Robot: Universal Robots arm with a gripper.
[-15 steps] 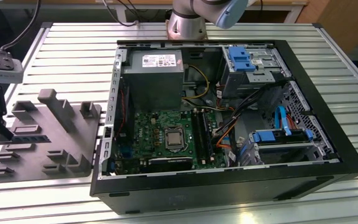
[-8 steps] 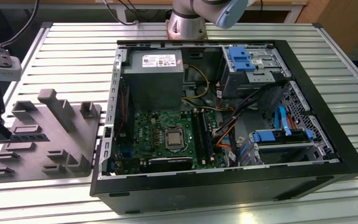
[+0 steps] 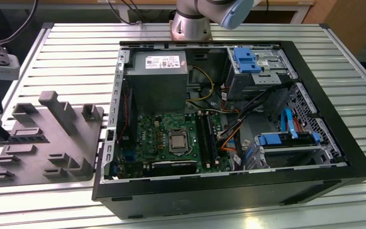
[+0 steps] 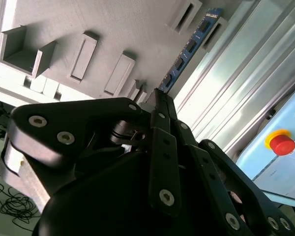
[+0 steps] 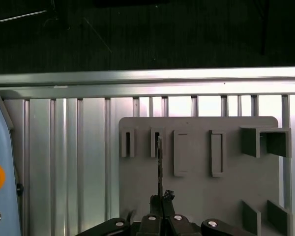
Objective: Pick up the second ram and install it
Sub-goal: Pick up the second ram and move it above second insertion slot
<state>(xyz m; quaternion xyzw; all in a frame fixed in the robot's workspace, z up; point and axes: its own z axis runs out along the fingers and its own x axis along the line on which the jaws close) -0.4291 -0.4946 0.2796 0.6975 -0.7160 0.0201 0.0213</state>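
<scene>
The ram, clenched in the tool, stands edge-on at the tray, nine o'clock of the case in the exterior view; pick-up seems in hand, calling for a straight lift.

Wrist views behind hand, over holder

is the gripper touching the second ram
Touching. In the second wrist view the gripper is shut on one end of the second ram, with no gap between them.
</scene>
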